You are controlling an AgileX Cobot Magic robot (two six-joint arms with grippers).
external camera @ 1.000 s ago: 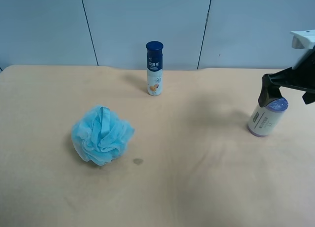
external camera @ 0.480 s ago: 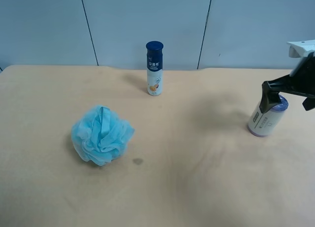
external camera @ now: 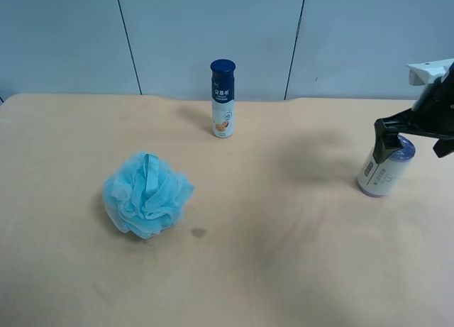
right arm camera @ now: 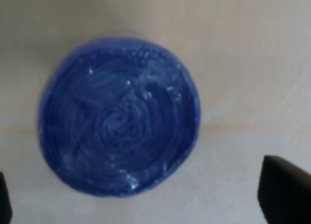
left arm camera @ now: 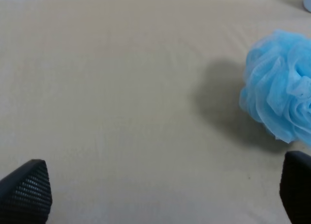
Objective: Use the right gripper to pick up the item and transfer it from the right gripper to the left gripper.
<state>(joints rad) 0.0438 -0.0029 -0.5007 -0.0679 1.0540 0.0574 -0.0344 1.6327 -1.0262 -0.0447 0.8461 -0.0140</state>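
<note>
A short, stubby roll (right arm camera: 119, 117) is showing its round, deep blue-purple end face straight to the camera, its glossy wound film swirling toward the centre and catching small white glints. It is standing on a pale cream, slightly blurred tabletop (right arm camera: 252, 49). The right gripper (right arm camera: 148, 199) is holding its 2 black, pointed fingertips (right arm camera: 284, 190) spread wide, 1 at each side, both apart from the roll.

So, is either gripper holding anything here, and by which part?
Nothing is held. The right gripper is open, fingers either side of the short purple-ended cream roll, not touching it; the left gripper is open and empty.
</note>
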